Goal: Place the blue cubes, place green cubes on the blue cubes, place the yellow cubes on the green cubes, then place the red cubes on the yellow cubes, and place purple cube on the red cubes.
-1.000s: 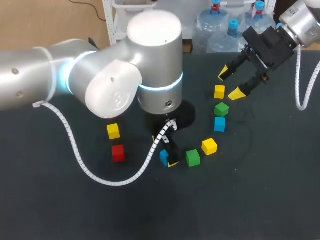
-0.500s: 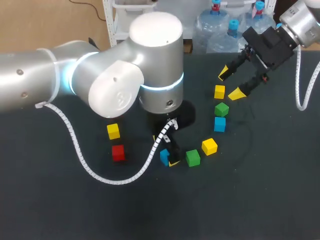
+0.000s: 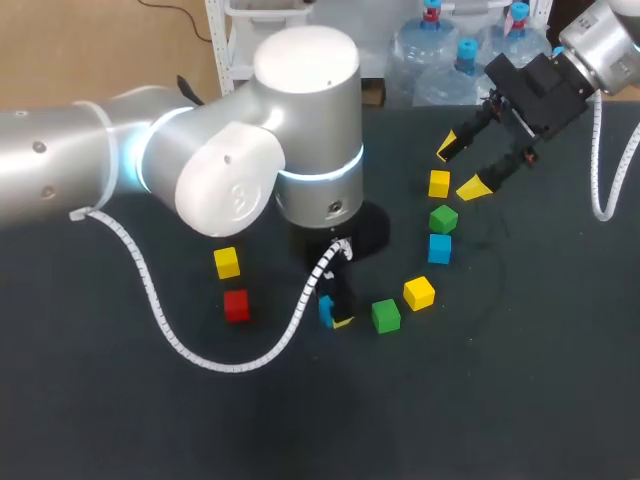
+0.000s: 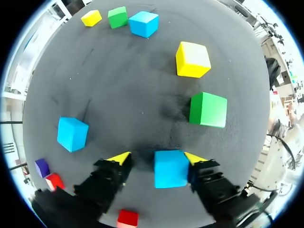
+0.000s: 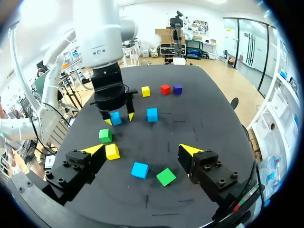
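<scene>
Left pincer (image 4: 158, 157) apart around blue cube (image 4: 171, 170), half hidden under arm (image 3: 300, 130); right pincer (image 5: 141, 148) apart

blue cube (image 3: 325, 311) half hidden behind left arm (image 3: 310, 120)

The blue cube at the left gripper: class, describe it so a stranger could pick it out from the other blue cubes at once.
Find the big silver left arm over the middle of the dark table and follow it down to its gripper. A blue cube lies on the table between the yellow-tipped fingers, against one of them. The other two blue cubes have no finger touching them.
</scene>
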Motion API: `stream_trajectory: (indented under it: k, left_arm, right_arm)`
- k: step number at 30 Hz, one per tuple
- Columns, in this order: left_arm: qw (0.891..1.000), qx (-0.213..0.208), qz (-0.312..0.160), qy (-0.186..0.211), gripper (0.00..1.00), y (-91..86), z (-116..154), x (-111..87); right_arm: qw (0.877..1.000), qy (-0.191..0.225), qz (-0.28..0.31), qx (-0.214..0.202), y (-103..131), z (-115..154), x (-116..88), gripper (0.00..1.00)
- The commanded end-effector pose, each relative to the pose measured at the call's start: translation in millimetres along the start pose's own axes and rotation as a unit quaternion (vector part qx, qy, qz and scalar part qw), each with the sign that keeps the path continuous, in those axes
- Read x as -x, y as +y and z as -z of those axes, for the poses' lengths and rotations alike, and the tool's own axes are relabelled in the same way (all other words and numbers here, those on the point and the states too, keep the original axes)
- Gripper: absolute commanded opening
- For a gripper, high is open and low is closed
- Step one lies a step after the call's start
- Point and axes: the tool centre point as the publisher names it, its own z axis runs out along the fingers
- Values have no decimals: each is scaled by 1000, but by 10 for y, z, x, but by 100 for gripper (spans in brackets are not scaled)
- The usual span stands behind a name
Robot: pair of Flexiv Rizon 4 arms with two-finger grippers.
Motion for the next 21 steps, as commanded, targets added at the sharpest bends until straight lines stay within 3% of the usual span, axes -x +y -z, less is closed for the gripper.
stream_trajectory:
  k: [1,11,18,21]
  left_arm:
    - [1000,-7,-8,4,0,29,-33,22]
    - [998,7,-60,-8,0,37,66,14]
    - [997,25,-67,-15,0,246,259,-150]
    - [995,25,-85,-38,0,326,331,-195]
  right_arm:
    - [1000,0,1,-1,4,-2,-1,100]
    - [1000,0,1,-1,4,-2,-1,100]
    - [1000,0,1,-1,4,-2,-1,100]
    - [1000,0,1,-1,4,-2,-1,100]
